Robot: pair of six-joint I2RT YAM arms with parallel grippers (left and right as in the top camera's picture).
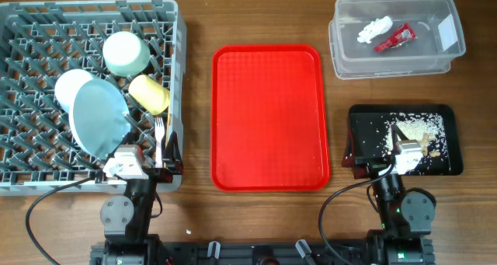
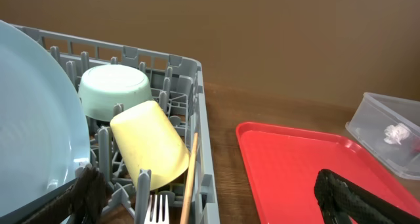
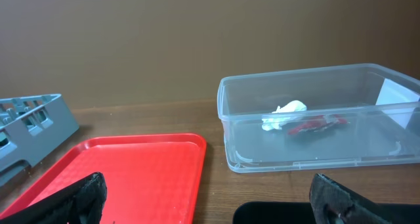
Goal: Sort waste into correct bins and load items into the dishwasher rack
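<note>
Evidently near done: left of the flat red plastic tray, the grey pegged plastic rack holds the large pale-blue round plate, yellow cup, pale green dish, small whitish bowl, white plastic fork and thin wooden chopsticks. Right of it, the crumpled white tissue and red wrapper lie in the clear plastic tub, and the rice scraps in the black tray. My left gripper and right gripper are spread and empty. I judge nothing is left.

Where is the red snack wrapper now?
In the overhead view, the red snack wrapper lies inside the clear tub at far right, beside the white tissue.
</note>
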